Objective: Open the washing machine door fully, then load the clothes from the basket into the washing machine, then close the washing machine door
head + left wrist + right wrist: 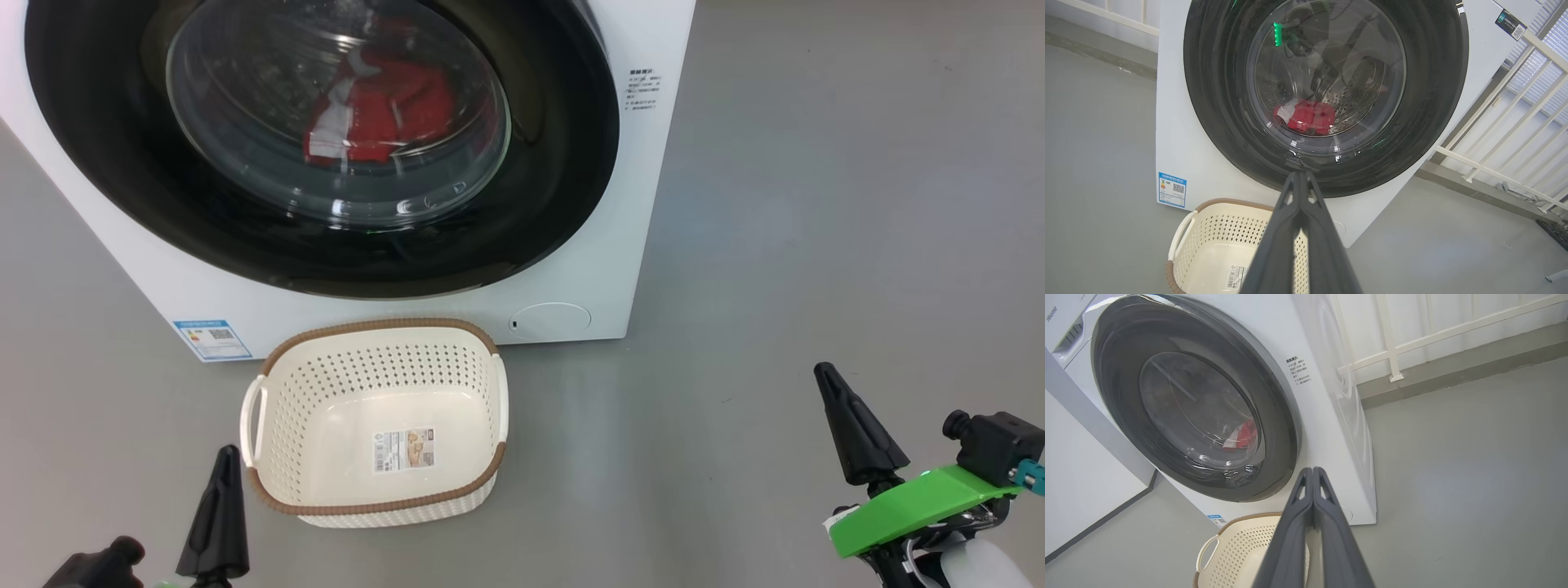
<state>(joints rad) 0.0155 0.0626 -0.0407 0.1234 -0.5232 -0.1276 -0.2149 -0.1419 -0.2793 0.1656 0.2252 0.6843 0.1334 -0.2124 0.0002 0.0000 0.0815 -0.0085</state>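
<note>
Down on the floor before the washing machine, your basket sits with nothing in it, its far rim just beside the machine's lower front edge. Look through the glass: the clothes lie red in the bottom of the drum, behind the washing machine door. That door looks flush against the front (no gap along its rim that I can make out from any view).

Both tools are pinched narrow, fingers pressed together, nothing between them. The left gripper hovers at the basket's near left corner, pointing up towards the door's lower rim. The right gripper hangs over the floor, well apart from the basket and out past the machine's right front corner.

So here's what matters: the door lies ahead of and above both, roughly square to the left arm, and the left is the nearer one. By my read all three steps are done. If you want a last press to be sure of the latch, the left has the straighter line.
</note>
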